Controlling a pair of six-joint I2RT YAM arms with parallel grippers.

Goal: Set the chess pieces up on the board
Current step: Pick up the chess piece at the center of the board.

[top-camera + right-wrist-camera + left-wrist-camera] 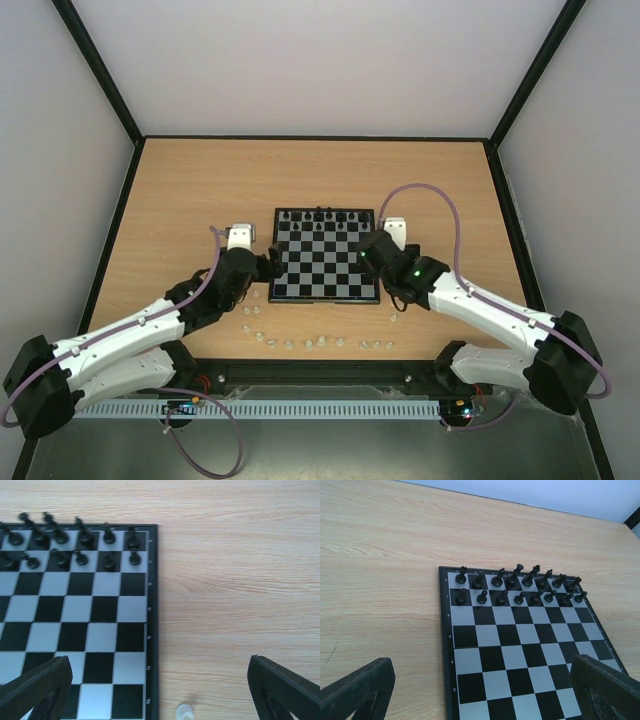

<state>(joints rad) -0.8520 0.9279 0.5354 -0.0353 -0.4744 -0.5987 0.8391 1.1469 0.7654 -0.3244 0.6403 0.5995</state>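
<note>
The chequered board (326, 270) lies mid-table, with black pieces (325, 218) on its two far rows. Several whitish chess pieces (310, 344) lie scattered on the table in front of the board's near edge. My left gripper (272, 265) is open and empty at the board's left edge; in the left wrist view it (481, 680) hovers over the board's (485, 635) near-left squares. My right gripper (368, 250) is open and empty at the board's right edge. In the right wrist view it (159, 680) straddles the board's edge (152, 630), with one whitish piece (184, 711) on the table beside it.
The wooden table (200, 190) is walled by a black frame and pale panels. White mounts sit on the arms' wrists by the board's left and right edges. A slotted rail (300, 408) runs along the near edge between the arm bases.
</note>
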